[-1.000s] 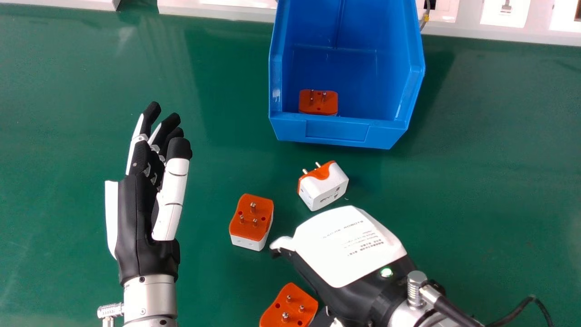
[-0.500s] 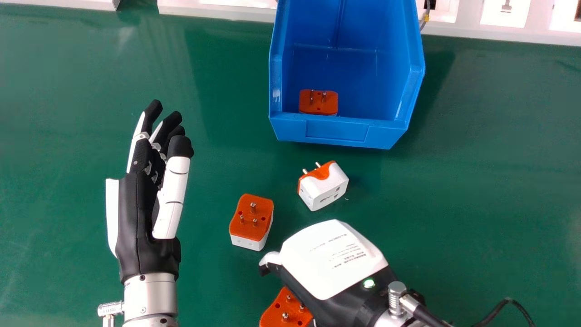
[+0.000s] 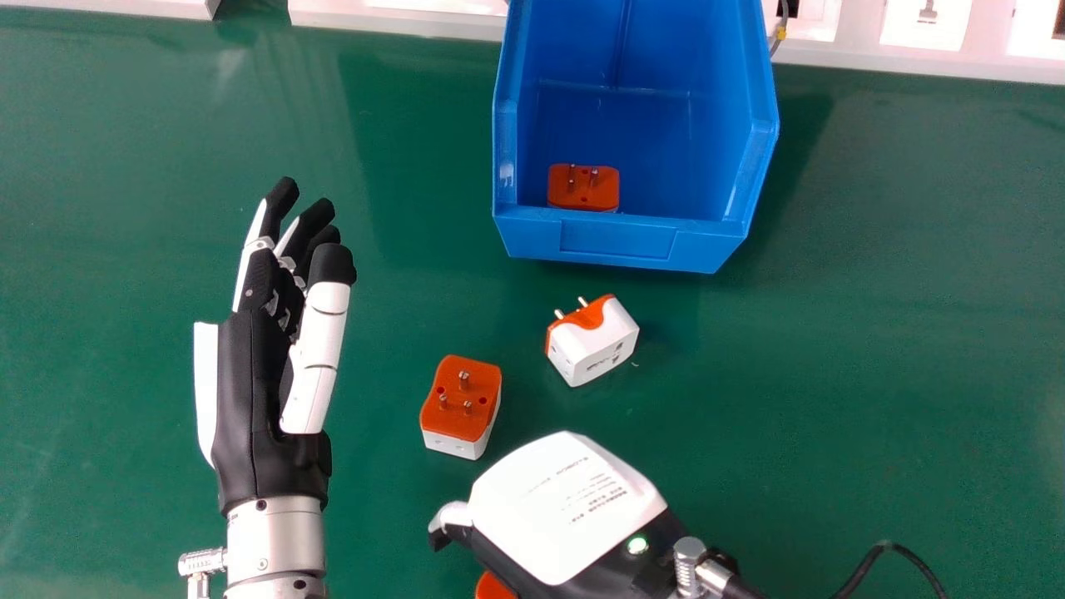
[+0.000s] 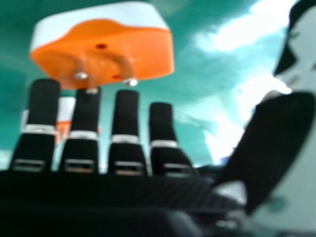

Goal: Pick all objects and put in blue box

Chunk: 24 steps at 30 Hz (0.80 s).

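Note:
In the head view my left hand [image 3: 270, 358] is held open at the left, its fingers pointing away. My right hand [image 3: 566, 507] shows its white back at the bottom centre, partly covering an orange adapter [image 3: 492, 587]. Two more adapters lie on the table: one with pins up [image 3: 460, 399], one on its side [image 3: 592, 339]. The blue box [image 3: 617, 241] holds another orange adapter [image 3: 584, 187]. In the right hand view, my right hand [image 4: 126, 133] has extended fingers and an adapter [image 4: 106, 47] beyond their tips; another adapter [image 4: 64, 111] sits partly behind them.
The green table [image 3: 874, 333] extends around the adapters. A black cable [image 3: 886, 549] curves beside my right wrist, and white equipment [image 3: 399, 18] runs along the table's far edge.
My right hand has moved left and toward the near edge, covering more of the lowest adapter. My left hand has stayed essentially in place. The other adapters and box have stayed put.

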Tool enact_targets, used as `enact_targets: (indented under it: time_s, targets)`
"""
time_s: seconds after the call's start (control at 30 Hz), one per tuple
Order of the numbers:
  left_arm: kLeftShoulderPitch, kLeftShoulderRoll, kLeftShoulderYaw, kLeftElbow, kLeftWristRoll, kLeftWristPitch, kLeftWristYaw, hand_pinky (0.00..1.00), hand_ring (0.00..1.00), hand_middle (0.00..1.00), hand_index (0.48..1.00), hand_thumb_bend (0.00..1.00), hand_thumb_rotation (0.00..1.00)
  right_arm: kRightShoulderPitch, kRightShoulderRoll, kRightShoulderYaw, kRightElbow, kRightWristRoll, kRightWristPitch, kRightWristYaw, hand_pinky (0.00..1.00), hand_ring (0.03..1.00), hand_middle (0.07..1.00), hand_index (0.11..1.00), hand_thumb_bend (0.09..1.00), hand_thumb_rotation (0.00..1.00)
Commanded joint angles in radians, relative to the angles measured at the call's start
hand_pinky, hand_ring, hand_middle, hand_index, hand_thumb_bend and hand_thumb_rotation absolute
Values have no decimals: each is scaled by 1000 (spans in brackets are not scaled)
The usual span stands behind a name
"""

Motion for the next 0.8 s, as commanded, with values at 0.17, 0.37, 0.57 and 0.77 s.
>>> enact_targets:
  time_s: [0.17, 0.37, 0.57, 0.77]
  targets:
    - [4, -8, -6, -20, -1, -10, -2, 801, 870, 876, 912, 751, 784, -34, 6, 26, 6, 20, -14, -5, 611, 735, 763, 771, 786, 200]
    - [6, -10, -7, -29, 5, 0, 3, 802, 869, 875, 912, 754, 784, -52, -17, 31, 28, -17, -22, -30, 625, 743, 767, 766, 788, 187]
    - [6, -7, -7, -30, 3, 4, -1, 802, 869, 875, 913, 756, 785, -59, -19, 41, 26, -93, -14, -8, 634, 747, 769, 765, 764, 170]
    - [11, -2, -6, -28, 3, -2, -6, 803, 869, 875, 913, 755, 785, -53, -4, 49, 33, -145, 8, 0, 657, 759, 777, 761, 752, 157]
